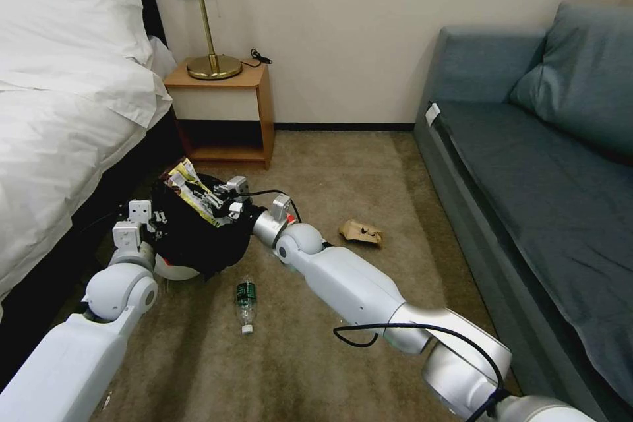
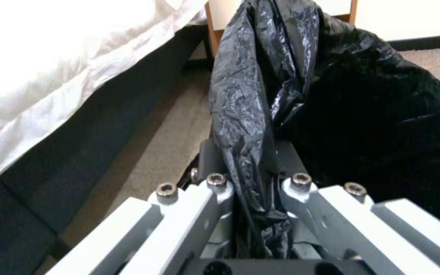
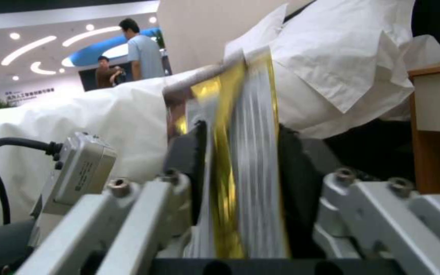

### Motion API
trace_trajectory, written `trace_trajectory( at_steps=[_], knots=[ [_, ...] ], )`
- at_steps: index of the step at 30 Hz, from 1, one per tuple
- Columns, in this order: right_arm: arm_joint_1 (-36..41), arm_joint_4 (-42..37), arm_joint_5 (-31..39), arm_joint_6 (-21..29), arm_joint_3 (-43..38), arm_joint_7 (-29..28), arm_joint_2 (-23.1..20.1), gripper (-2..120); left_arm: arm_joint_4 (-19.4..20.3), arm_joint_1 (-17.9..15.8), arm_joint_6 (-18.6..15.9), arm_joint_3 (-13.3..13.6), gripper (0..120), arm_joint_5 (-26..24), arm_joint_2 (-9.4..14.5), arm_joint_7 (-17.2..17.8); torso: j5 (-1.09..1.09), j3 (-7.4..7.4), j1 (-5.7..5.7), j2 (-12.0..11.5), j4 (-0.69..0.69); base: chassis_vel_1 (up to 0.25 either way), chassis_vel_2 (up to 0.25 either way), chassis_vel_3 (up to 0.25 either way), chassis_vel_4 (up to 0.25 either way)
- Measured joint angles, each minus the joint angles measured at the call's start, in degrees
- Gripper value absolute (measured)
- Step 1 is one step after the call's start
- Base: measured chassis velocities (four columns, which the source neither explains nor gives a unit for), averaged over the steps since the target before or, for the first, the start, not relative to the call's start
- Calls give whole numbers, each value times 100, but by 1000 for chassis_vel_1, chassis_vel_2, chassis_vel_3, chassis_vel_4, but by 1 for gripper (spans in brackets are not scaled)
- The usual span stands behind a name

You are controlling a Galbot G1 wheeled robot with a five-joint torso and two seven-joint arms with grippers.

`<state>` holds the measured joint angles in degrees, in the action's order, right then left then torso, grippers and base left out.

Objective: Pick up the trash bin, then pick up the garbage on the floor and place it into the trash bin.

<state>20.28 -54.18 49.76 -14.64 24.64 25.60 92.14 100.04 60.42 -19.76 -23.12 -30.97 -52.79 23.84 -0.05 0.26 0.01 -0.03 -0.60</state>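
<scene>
The left gripper (image 2: 253,179) is pinched on the black bag (image 2: 250,99) that lines the trash bin (image 1: 177,269), holding the bin off the carpet (image 1: 369,171) beside the bed (image 1: 59,125), its white base tipped toward the robot. Over the bin's mouth, the right gripper (image 3: 240,152) is opening its pads to release the yellow-black wrapper (image 1: 191,192), which stands up out of the jaws above the black liner.

3 pieces of garbage lie on the carpet: the clear bottle (image 1: 245,305) with a green label just in front of the bin, the tan paper bag (image 1: 361,232) off to the right, nearer the sofa (image 1: 527,145), and a red-and-white packet partly hidden behind the right arm.

The likely trouble is the hold on the bin: it seems to hang by thin bag plastic rather than by a rigid rim, so the liner could slip or stretch and let the bin sag or drop. The wrapper is also long and stiff; released too high or off-centre, it may catch the rim and fall back to the floor
</scene>
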Motion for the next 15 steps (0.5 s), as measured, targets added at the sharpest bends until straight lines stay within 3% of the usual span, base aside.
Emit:
trace_trajectory(
  at_steps=[1, 3, 6, 9, 15],
  knots=[
    [0, 0, 0, 0, 0, 0, 0, 38, 0, 0, 0, 0, 6, 0, 0, 0, 0, 0, 0, 0, 0, 0, 0, 0, 0],
    [0, 0, 16, 14, 2, 3, 0, 51, -42, -23, 0, 4, 6, -13, -28, 4, 0, 0, 0, 0, 0, 0, 0, 0, 0],
    [7, 0, 30, 26, 5, 5, 0, 55, -58, -29, 0, 7, 6, -16, -51, 4, 0, 0, 0, 0, 1, 0, 0, 0, 0],
    [61, 34, 32, 34, -2, 62, 0, 74, -92, -38, 5, 9, 6, -16, -86, 7, 0, 0, 0, 0, 0, 0, 0, 0, 0],
    [89, 25, 18, 34, -64, 74, -1, 90, -134, -38, 12, 2, 6, 3, -89, 9, 0, 0, 0, 0, 0, 0, 0, 0, 0]
  ],
)
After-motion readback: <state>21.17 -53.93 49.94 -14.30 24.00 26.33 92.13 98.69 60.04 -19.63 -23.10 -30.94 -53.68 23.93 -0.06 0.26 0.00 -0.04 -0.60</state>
